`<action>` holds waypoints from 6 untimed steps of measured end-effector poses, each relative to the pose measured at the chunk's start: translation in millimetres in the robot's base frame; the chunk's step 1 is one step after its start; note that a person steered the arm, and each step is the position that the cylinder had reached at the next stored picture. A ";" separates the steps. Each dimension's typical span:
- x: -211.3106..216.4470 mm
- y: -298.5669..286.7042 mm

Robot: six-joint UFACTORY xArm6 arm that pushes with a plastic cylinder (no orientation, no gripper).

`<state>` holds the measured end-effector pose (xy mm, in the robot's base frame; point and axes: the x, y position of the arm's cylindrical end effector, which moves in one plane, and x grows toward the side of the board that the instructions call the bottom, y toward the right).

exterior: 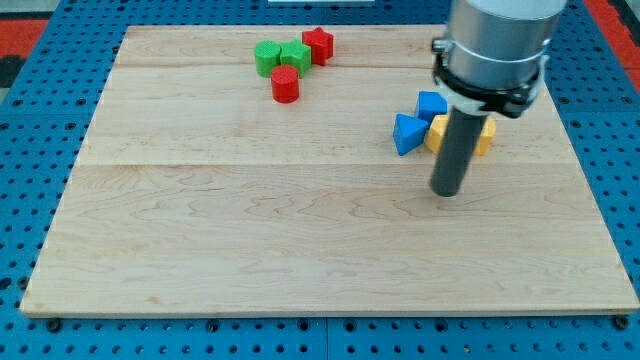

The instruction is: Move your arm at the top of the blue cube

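Note:
The blue cube [432, 104] sits right of the board's centre, near the view's top right. A blue triangular block [407, 134] lies just below and left of it, touching. A yellow block [437, 133] sits under the cube, partly hidden by my rod, and another yellow block [486, 138] shows on the rod's right. My tip [447, 191] rests on the board below this cluster, well below the blue cube.
Near the view's top, left of centre, stands a group: a green block [267, 57], a second green block [295, 55], a red star-shaped block [318, 45] and a red cylinder [285, 84]. The wooden board [250, 230] lies on a blue pegboard table [30, 150].

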<state>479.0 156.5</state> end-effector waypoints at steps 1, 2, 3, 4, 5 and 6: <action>-25.1 95.5; -103.9 133.7; -179.4 125.6; -196.4 55.8; -217.9 -12.1; -198.0 -80.9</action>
